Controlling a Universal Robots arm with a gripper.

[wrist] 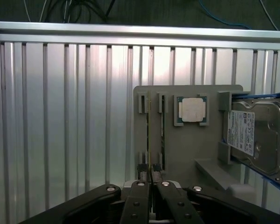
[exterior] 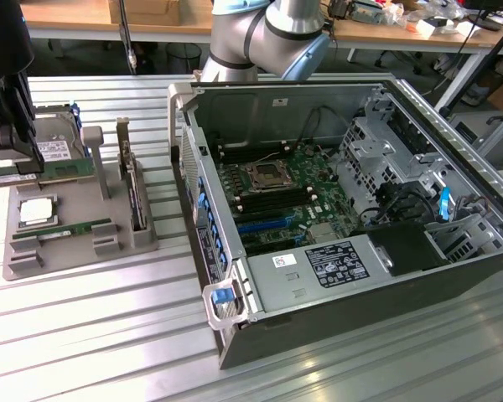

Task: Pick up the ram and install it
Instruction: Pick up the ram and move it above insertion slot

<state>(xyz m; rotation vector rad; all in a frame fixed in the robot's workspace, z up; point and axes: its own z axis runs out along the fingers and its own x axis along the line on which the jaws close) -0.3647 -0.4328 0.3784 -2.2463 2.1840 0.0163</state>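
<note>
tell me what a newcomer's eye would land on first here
First comes the open computer case, its motherboard bare, on the exterior view's right. Then there is the grey tray on the exterior view's left, with a square silver processor and a hard drive on it. Over that tray the black gripper appears shut on the ram, a thin green stick.

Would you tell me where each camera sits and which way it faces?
Exterior view: raised, off the robot, looking down on the open computer case and grey parts tray; the arm and the gripper show.
Wrist view: on the wrist, looking down past the gripper onto the tray.
Shared: gripper, tray, processor, hard drive.
</note>
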